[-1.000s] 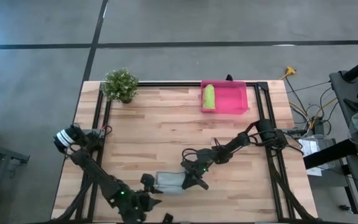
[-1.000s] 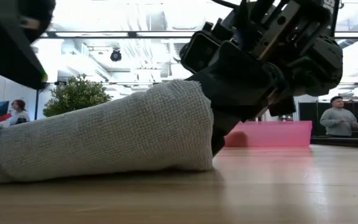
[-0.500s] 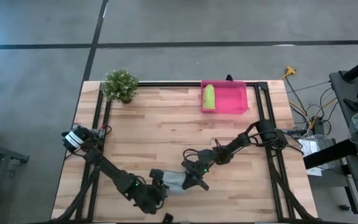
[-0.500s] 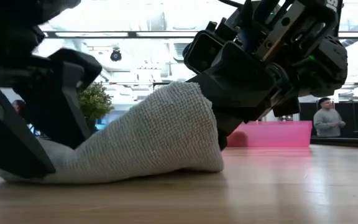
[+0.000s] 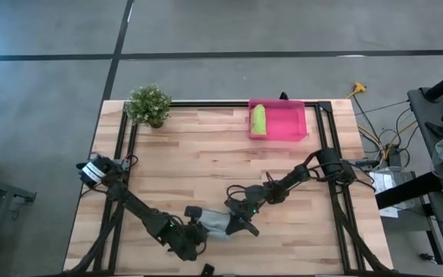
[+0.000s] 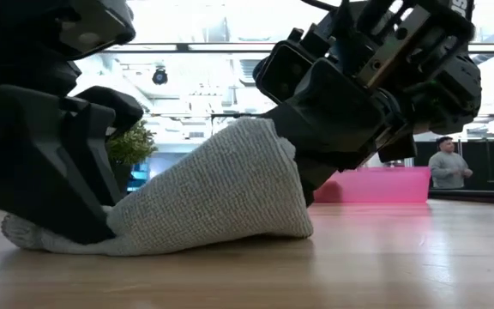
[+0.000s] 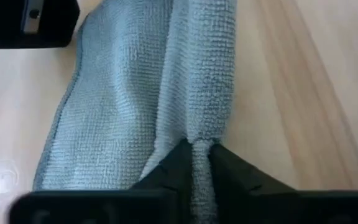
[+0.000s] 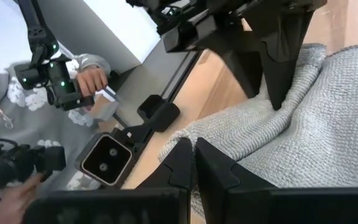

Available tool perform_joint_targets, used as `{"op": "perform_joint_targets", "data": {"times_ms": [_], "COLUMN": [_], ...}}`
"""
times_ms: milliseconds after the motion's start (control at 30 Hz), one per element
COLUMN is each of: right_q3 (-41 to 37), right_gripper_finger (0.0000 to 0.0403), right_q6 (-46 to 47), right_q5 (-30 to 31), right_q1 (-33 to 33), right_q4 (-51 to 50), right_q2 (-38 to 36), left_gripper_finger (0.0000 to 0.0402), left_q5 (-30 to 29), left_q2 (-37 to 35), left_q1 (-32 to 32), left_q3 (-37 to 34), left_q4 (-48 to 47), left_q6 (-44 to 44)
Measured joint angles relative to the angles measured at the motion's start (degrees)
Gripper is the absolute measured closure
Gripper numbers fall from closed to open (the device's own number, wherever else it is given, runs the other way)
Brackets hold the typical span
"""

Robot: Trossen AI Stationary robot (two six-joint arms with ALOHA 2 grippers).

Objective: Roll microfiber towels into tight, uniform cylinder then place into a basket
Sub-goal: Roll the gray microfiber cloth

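- Grey microfiber towel [image 5: 215, 222], partly rolled, lies on the wooden surface [image 5: 206, 154] at the edge farthest from the pink basket [image 5: 288, 132]; seen from table height, the roll [image 6: 213, 197] is thick at one end and flattened at the other.
- Left gripper [image 5: 194, 232] is at the towel end lying farther from the basket side; its fingers [image 7: 173, 168] are pressed together on a thin fold of the grey cloth [image 7: 194, 93].
- Right gripper [image 5: 241, 221] is at the opposite, thicker end of the same towel; its fingers [image 8: 179, 162] are pressed together with grey cloth [image 8: 328, 124] lying against them. Whether cloth is caught between them cannot be told.
- Lime green towel [image 5: 258, 119], rolled into a cylinder, lies inside the basket against the wall nearest the potted plant [image 5: 149, 105].
- Potted plant stands at the surface corner, along the same far edge as the basket, well apart from it.
- One person [image 6: 448, 163] stands in the room beyond the basket; another person's hand [image 8: 89, 78] holds a dark device beyond the surface edge, in the right wrist view.
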Motion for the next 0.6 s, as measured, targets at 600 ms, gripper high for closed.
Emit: {"op": "perform_joint_targets", "data": {"times_ms": [600], "right_q3": [-0.97], "right_gripper_finger": [0.0332], "right_q6": [-25.67], "right_q5": [-1.8], "right_q1": [1.61], "right_q4": [-10.58], "right_q2": [-7.78], "left_gripper_finger": [0.04], "left_q5": [32.15], "left_q2": [-1.34], "left_q1": [9.4], "left_q3": [-0.93], "left_q4": [6.21], "left_q6": [-6.32]}}
